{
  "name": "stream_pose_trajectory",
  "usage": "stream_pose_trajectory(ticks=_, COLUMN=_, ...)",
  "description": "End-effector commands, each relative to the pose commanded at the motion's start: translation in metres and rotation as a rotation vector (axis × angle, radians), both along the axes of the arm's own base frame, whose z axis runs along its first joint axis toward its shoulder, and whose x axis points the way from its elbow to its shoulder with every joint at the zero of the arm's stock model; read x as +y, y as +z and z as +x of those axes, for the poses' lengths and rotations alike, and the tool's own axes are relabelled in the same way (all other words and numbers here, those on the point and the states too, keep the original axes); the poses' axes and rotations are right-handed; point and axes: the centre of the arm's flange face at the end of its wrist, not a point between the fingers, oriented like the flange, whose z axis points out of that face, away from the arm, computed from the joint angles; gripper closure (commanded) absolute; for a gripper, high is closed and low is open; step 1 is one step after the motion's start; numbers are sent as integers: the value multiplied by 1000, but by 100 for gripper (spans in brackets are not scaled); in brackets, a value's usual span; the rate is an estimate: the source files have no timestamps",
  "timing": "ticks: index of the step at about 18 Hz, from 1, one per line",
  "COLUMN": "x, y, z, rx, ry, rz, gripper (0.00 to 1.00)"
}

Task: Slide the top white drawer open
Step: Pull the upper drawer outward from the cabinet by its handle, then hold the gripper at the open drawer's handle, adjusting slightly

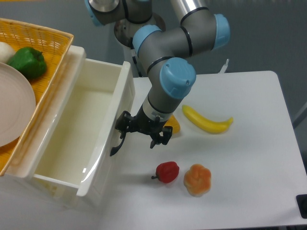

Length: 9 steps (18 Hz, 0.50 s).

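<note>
The top white drawer [72,129] stands pulled well out of the cabinet at the left, its deep cream inside bare. Its curved black handle [116,145] hangs off the front panel. My gripper [143,130] sits right against that front panel, fingers spread and pointing down. The left finger [124,120] is hooked at the top of the handle; the right finger [161,136] hangs free over the table. The jaws look open, with nothing clamped between them.
A yellow wicker basket [45,36] on the cabinet top holds a green pepper [26,62] and a white plate [12,105]. On the table lie a banana [206,122], a yellow pepper [174,125] behind my wrist, a red pepper [167,171] and an orange pepper [197,179].
</note>
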Motion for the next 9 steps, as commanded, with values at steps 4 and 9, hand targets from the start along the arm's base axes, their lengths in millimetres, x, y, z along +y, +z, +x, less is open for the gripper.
stream_pose_trajectory(ticks=4, x=-7, y=-2, z=-9, rx=-4, ry=18, rz=-3, gripper=0)
stream_pose_trajectory(ticks=9, x=-14, y=-3, z=-17, rx=-11, ry=35, rz=-9, gripper=0)
